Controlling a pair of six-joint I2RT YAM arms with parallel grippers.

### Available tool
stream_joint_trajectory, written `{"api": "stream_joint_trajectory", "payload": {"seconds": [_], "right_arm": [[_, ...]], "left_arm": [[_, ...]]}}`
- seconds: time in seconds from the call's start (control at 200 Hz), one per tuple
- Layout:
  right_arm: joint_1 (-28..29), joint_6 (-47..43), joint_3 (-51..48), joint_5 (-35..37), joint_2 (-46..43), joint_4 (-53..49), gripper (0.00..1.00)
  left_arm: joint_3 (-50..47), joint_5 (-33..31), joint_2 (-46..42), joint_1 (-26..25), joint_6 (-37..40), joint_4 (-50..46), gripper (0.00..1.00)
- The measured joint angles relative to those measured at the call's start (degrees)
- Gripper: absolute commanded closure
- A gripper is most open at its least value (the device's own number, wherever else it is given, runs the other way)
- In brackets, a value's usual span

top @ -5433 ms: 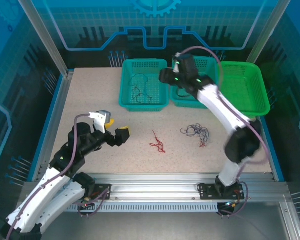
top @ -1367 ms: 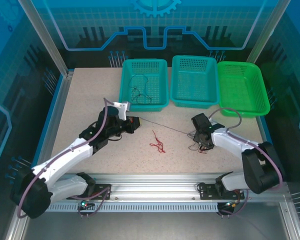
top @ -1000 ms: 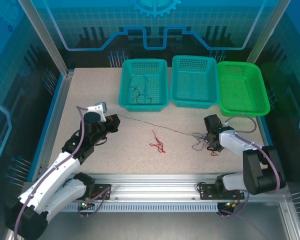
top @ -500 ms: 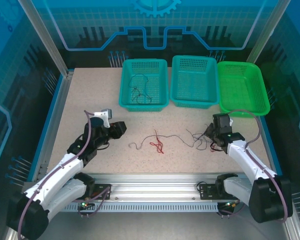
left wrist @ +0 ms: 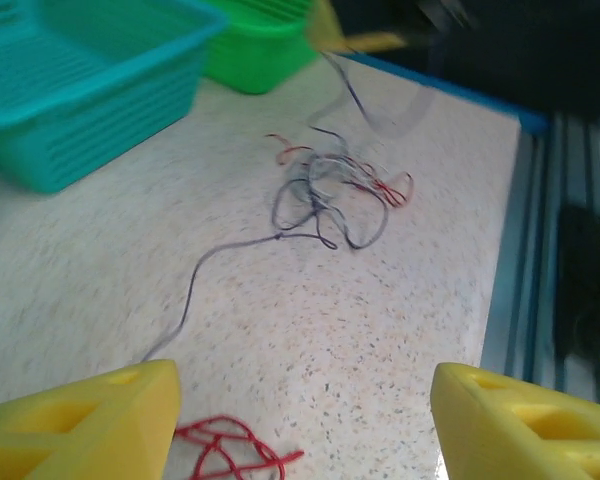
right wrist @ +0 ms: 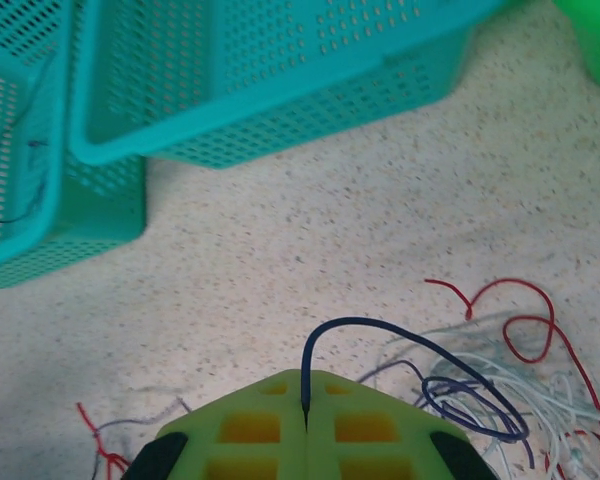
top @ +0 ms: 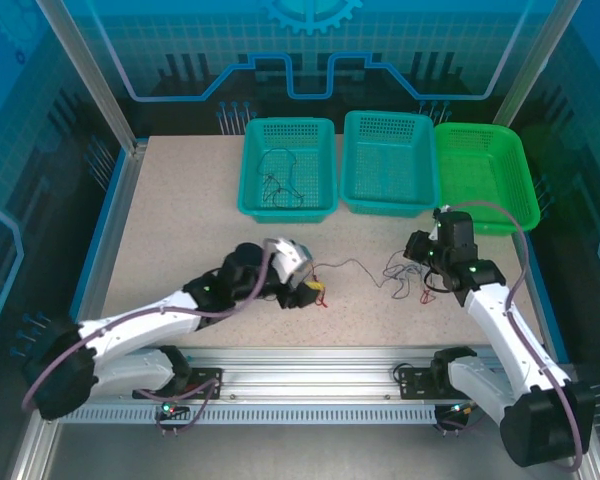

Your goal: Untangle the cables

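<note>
Cables (top: 398,278): main knot at 4 o'clock on desk (top: 180,200), loose red cable (left wrist: 230,445) at 6. Right jaws pinch dark strand (right wrist: 380,325); left jaws wide over red one. Move left on rightward past red one, towards grey lead (left wrist: 195,290); hold right steady.

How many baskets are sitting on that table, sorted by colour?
Teal baskets: 2 (left teal basket, middle teal basket)
Green basket: 1
Total: 3
</note>
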Motion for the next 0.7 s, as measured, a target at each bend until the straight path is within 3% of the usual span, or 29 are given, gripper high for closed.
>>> {"api": "stream_joint_trajectory", "payload": {"seconds": [0.11, 0.31, 0.53, 0.7], "right_arm": [[0.66, -0.22, 1.40, -0.96, -1.66, -0.87, 1.00], [1.60, -1.16, 2.47, -3.41, -2.73, -2.97, 1.00], [1.81, -2.10, 2.47, -3.30, -6.47, -4.28, 1.00], [1.92, -2.32, 2.45, -3.28, -7.10, -4.85, 1.00]], "left_arm": [[3.89, -0.74, 7.15, -2.99, 9.44, 2.95, 0.22], [11.02, -2.73, 19.43, -3.19, 20.02, 6.99, 0.12], [19.43, -2.32, 32.17, -3.19, 29.79, 6.58, 0.11], [26.27, -1.66, 39.60, -3.21, 36.65, 0.35, 0.14]]}}
